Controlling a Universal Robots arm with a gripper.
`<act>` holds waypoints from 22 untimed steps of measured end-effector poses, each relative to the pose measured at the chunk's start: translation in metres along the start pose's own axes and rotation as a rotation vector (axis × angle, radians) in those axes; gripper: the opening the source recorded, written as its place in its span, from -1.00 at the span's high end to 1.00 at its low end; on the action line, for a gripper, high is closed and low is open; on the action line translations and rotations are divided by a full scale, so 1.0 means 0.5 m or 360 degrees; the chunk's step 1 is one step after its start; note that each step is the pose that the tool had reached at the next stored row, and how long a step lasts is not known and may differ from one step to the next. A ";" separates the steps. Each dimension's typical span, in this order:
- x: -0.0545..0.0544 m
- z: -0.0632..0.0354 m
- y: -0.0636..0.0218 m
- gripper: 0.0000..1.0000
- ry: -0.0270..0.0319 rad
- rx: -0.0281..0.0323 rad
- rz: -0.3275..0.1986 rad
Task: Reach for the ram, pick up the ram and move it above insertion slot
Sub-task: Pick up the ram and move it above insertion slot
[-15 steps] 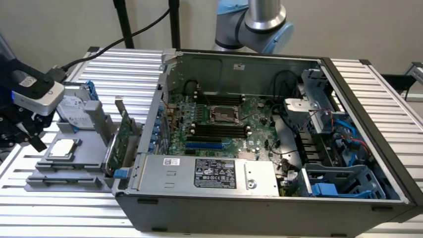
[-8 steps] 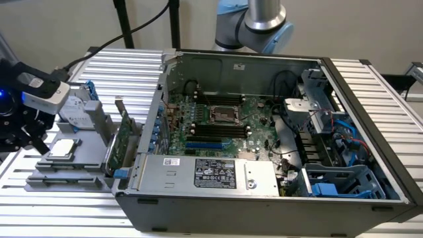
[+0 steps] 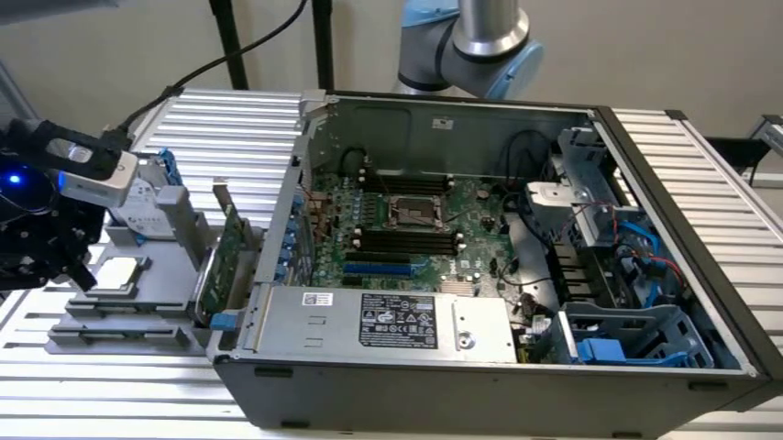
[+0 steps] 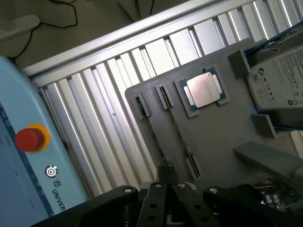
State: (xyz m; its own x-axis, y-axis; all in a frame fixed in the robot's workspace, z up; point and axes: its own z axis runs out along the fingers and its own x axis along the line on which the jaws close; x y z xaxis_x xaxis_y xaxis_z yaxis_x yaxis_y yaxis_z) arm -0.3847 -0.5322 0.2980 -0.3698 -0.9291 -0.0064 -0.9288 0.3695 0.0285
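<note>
While the arm's gripper (image 3: 55,252) hangs at the exterior view's left, over the grey parts plate (image 3: 123,341) beside the open computer case (image 3: 490,367), its fingers are pressed together. From the wrist view the closed gripper (image 4: 166,187) sits above one end of the ram (image 4: 152,137), and I cannot make out whether it touches it.

The ram stands on edge as a thin greenish strip between two small end brackets. It is in the row nearest the plate's (image 4: 213,137) rim, with a second such row just beside it. Past that second row a silver processor chip (image 4: 204,91) lies flat in its pocket, and a hard drive (image 4: 277,80) stands farther along. A green expansion card (image 3: 226,266) stands upright between the plate and the case.

Inside the case the motherboard (image 3: 416,229) lies exposed, its black slots (image 3: 404,240) near the middle, well apart from the gripper. Everything rests on a ribbed aluminium table (image 3: 233,119). A pale blue pendant with a red button (image 4: 31,138) lies at the table's edge.
</note>
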 end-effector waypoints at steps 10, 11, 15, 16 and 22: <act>0.000 0.018 0.000 0.79 0.00013 -0.00015 -0.0291; 0.000 0.019 0.000 0.79 0.00013 -0.00017 -0.0319; 0.000 0.022 -0.001 0.79 0.00023 -0.00034 -0.0434; 0.000 0.022 -0.001 0.79 0.00027 -0.00039 -0.0465; 0.000 0.023 -0.001 0.79 0.00029 -0.00056 -0.0588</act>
State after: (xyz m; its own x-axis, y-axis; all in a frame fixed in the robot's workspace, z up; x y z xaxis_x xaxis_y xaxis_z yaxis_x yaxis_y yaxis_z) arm -0.3848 -0.5322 0.2865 -0.0092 -0.9998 -0.0152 -0.9996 0.0088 0.0280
